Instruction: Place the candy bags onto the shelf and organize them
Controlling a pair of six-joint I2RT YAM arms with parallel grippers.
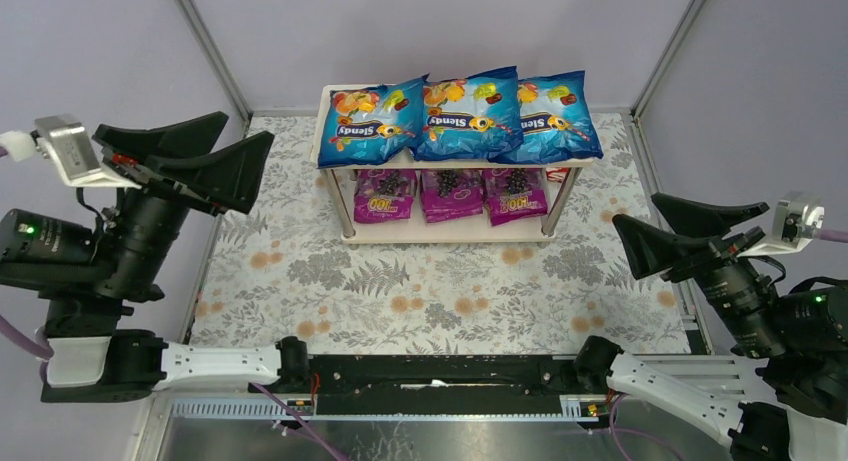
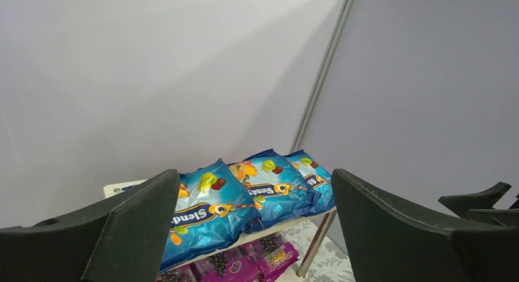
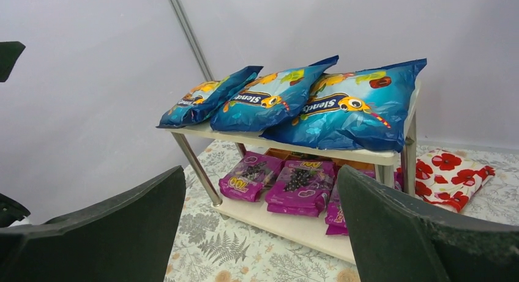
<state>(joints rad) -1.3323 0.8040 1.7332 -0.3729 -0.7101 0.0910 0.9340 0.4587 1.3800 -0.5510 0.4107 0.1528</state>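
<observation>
Three blue Slendy candy bags [image 1: 368, 124] [image 1: 470, 114] [image 1: 553, 118] lie side by side on the top board of the shelf [image 1: 450, 230]. Three magenta candy bags [image 1: 386, 196] [image 1: 450, 194] [image 1: 515, 194] lie in a row on its lower board. My left gripper [image 1: 248, 133] is open and empty, raised at the left and pointing at the shelf. My right gripper [image 1: 635, 209] is open and empty at the right, well short of the shelf. The left wrist view shows the blue bags [image 2: 208, 208] between my open fingers [image 2: 141, 221]. The right wrist view shows blue bags [image 3: 349, 107] above magenta bags [image 3: 300, 184].
A floral patterned mat [image 1: 400, 281] covers the table in front of the shelf. A white cloth with red poppies [image 3: 450, 172] lies on the mat behind the shelf's right end. Grey walls with metal corner posts [image 1: 210, 51] enclose the back and sides.
</observation>
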